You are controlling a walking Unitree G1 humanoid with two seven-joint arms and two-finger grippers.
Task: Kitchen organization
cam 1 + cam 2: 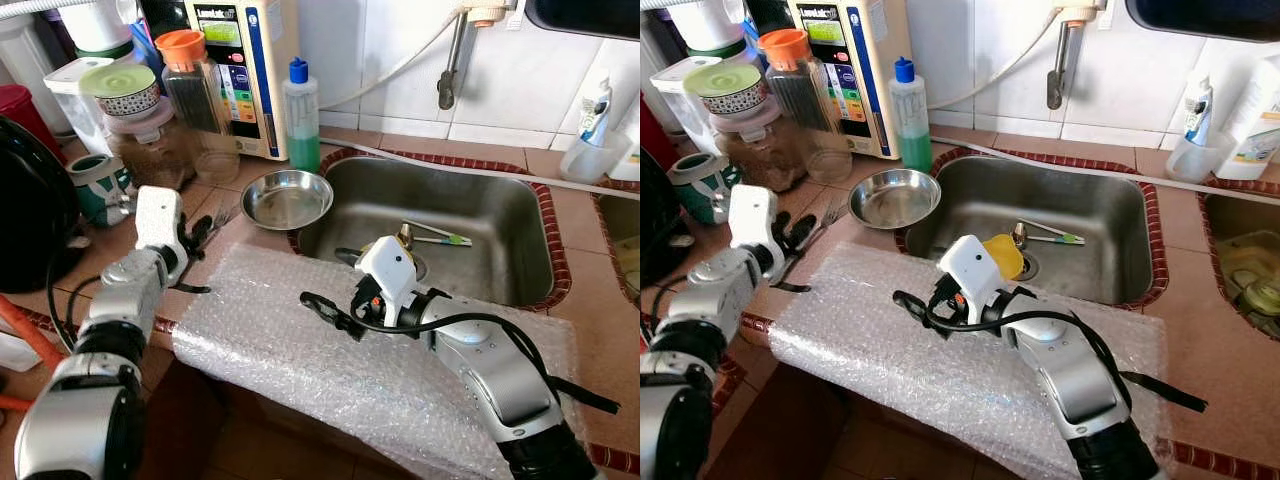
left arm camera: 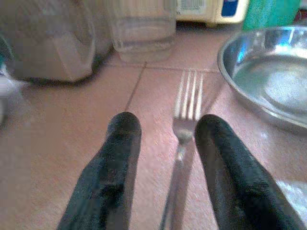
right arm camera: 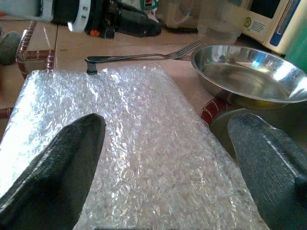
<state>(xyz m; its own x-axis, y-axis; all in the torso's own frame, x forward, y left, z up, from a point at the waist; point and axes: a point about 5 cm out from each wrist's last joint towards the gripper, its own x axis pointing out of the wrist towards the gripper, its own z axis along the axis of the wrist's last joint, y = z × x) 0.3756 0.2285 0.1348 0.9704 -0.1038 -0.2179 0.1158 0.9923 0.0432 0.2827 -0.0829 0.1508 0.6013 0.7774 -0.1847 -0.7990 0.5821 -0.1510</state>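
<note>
Straddling a fork with the left gripper, fingers apart.
Thin, stiff and slippery, it probably lifts best mid-handle; right gripper spread over bubble wrap.

Two silver, rounded metal arms, with black joint rings, at lower left and lower right of the head views. White boxy wrist housings, an orange spot on the right one. Looping black cables along both forearms. Left gripper and right gripper: long, matte black, finely textured, round-tipped fingers.
</note>
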